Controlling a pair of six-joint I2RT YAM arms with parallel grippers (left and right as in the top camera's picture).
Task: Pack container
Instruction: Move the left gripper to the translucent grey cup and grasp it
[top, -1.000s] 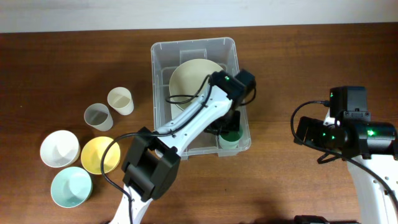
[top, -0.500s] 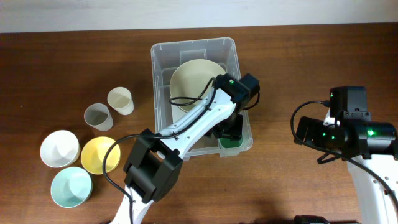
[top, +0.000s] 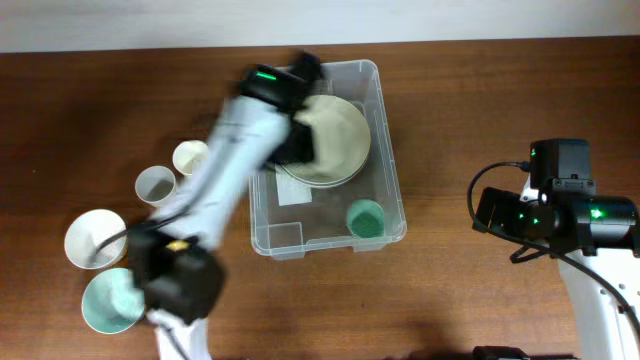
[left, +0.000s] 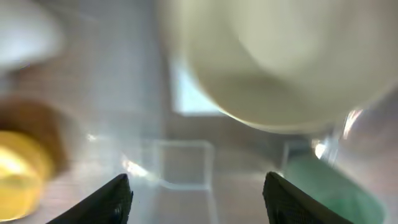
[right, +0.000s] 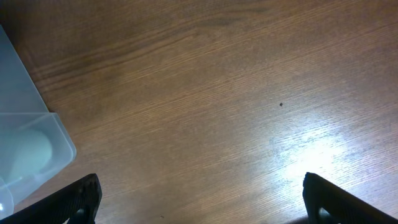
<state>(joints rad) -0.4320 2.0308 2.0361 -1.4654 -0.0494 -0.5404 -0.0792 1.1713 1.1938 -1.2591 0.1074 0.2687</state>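
- Overhead: the container (top: 320, 215) is sitting mid-table (top: 480, 90), with the blurred left arm (top: 235, 140) hanging over its far-left rim.
- Left wrist: the left claw (left: 202, 199) is gaping empty, apparently above the container's floor.
- Right wrist: the right claw (right: 205, 205) is gaping over open table, with the container's corner at the left.

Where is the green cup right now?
In the overhead view, the green cup sits inside the container, in its right corner nearest the robot, just clear of the large cream bowl beyond it.
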